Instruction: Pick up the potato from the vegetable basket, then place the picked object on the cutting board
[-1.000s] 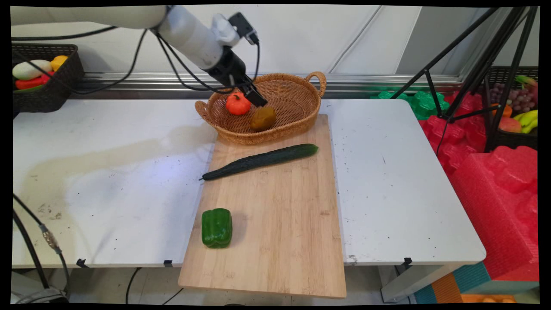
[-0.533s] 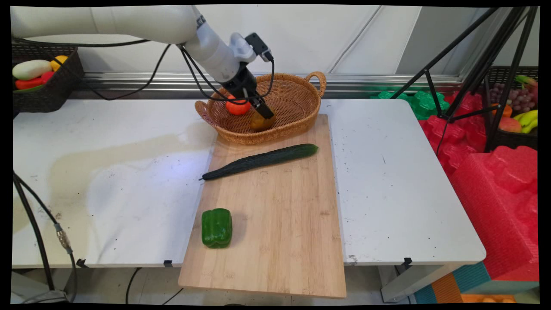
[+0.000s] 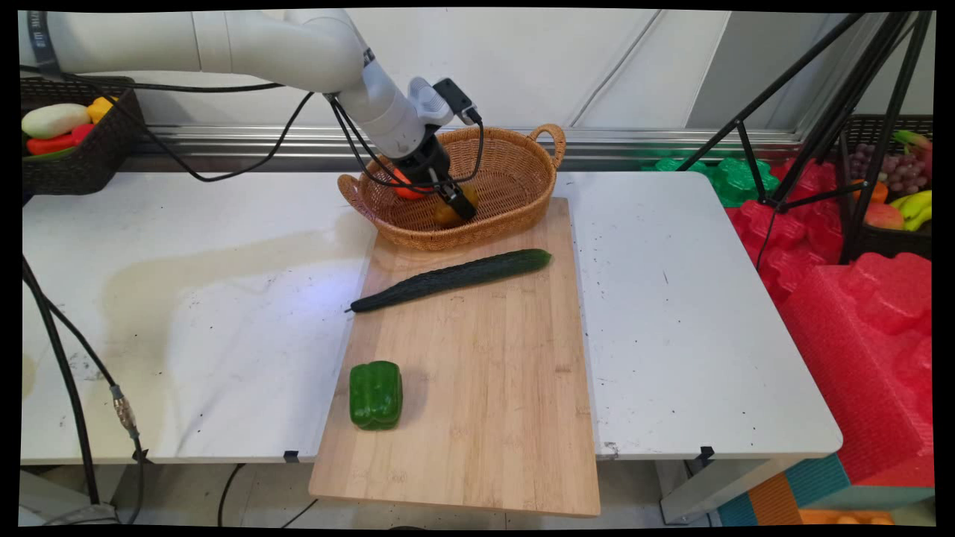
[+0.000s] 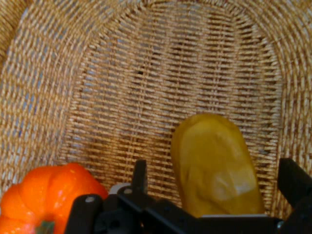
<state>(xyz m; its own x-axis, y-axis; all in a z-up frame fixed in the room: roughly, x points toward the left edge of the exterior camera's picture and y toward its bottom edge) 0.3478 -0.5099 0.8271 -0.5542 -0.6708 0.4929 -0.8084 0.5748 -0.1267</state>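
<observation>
The arm reaches down into the wicker basket (image 3: 515, 171) at the far end of the table (image 3: 694, 313), and its pincer (image 3: 459, 205) is open, one finger on each side of a brownish-yellow potato-like thing (image 4: 214, 161) lying on the basket floor. In the hand view the fingers (image 4: 292, 180) stand apart from its sides; whether they touch it I cannot tell. Just beside it, on the arm's side, sits a small orange pumpkin (image 4: 46, 195), close to the pincer's linkage. The basket wall curves up all round them. In front of the basket lies a wooden cutting board (image 3: 485, 418), its far edge against the basket. A long cucumber (image 3: 451, 280) lies slantwise across the board, and a green bell pepper (image 3: 375, 394) stands near the board's left edge. A dark basket of toy produce (image 3: 67, 149) sits at the far left.
</observation>
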